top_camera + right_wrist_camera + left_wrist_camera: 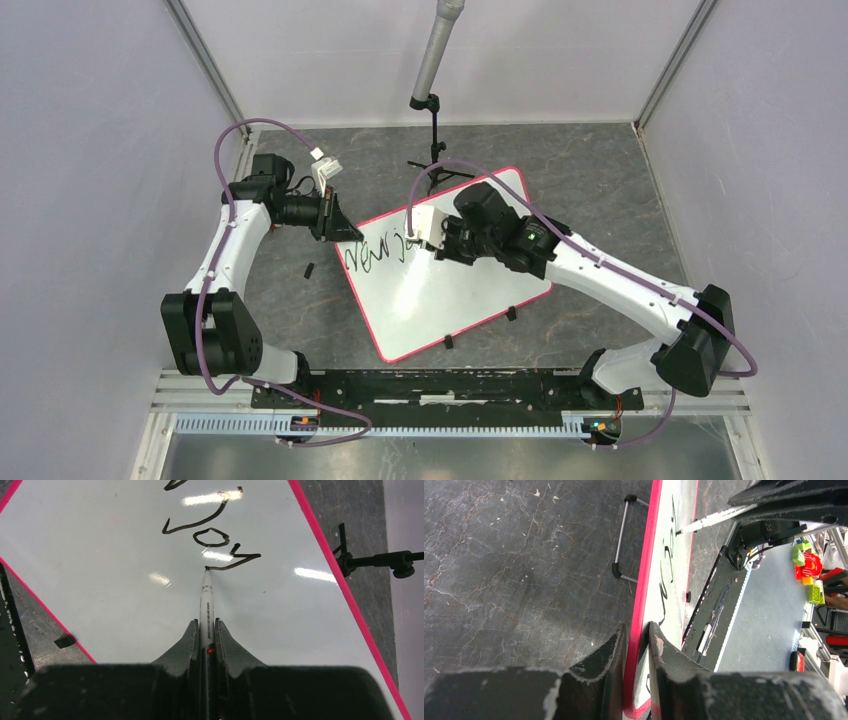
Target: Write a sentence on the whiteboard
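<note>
From above, the whiteboard [450, 290] lies tilted at centre frame on the dark table [600, 200], with the sentence [375, 255] near its upper-left corner. Left wrist view: the left gripper [636, 630] pinches the board's pink rim [644, 580]. Right wrist view: the right gripper [206, 625] clamps a marker [206, 595], its tip touching the last stroke.

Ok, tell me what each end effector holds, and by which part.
Left end effector: the whiteboard, by its pink edge. Right end effector: a marker, by its barrel.

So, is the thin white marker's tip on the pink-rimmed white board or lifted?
On it: the thin white marker tip meets the pink-rimmed white board where a black stroke ends.
</note>
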Robot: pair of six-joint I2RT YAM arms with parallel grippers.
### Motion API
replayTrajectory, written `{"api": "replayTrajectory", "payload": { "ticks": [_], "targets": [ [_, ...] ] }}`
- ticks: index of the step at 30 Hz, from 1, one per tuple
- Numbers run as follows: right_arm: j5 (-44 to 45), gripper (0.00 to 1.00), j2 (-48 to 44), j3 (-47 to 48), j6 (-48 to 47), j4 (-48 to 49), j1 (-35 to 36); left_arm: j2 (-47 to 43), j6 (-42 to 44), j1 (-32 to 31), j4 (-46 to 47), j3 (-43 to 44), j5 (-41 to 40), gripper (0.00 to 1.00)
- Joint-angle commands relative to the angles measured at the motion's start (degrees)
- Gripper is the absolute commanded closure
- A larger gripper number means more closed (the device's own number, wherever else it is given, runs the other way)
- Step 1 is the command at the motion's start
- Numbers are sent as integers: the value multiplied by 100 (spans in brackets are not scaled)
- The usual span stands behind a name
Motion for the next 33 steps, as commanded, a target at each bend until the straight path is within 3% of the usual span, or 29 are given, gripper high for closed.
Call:
{"api": "replayTrajectory", "payload": {
  "ticks": [1, 8, 18, 33],
  "targets": [
    [-70, 100, 188, 88, 65, -76, 176, 8, 43, -174, -20, -102, -299, 97],
    [-50, 100, 270, 665, 45, -242, 202, -18, 41, -174, -20, -103, -296, 97],
    [330, 100, -140, 530, 39, -211, -227, -23, 32, -174, -21, -103, -285, 98],
    [338, 100, 117, 685, 5, -37, -321, -29, 27, -174, -20, -98, -302, 98]
  ]
}}
